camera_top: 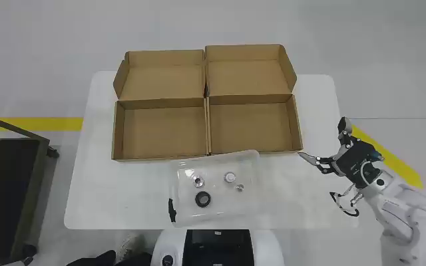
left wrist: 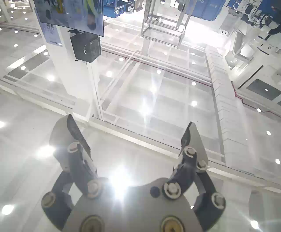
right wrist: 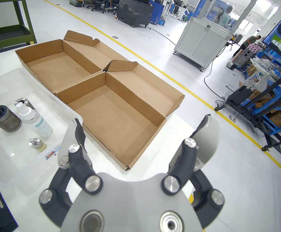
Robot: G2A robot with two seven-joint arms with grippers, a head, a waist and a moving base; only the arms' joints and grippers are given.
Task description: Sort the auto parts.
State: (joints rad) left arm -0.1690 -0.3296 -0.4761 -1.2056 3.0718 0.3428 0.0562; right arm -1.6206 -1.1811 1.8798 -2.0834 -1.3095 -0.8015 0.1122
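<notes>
Top view has the white bench [camera_top: 106, 186] carrying two open cardboard boxes pressed side by side, the left box [camera_top: 160, 130] and the right box [camera_top: 253, 126], each with its lid flap folded back on the far side and only bare cardboard inside. Just in front of them, touching their near walls, lies a clear plastic tray [camera_top: 249, 173], and the parts all sit in it. From my right wrist camera I can tell them apart: a dark cylindrical bushing [right wrist: 8, 119] standing on end, a silver metal cylinder [right wrist: 23, 103] with a slot cut in its top just behind it, a small clear spray bottle [right wrist: 36, 122] standing upright beside the bushing, and a short metal knob on a yellowish base [right wrist: 36, 144] a little apart from the bottle, nearer to me. My right gripper [right wrist: 141, 123] hangs over the right end of the bench, near the right box's near corner and beside the tray, with its jaws spread wide and nothing between them. My left gripper [left wrist: 130, 122] is likewise released and holds nothing; it is turned away from the bench, with bright lamps and a hanging screen [left wrist: 70, 15] beyond it.
</notes>
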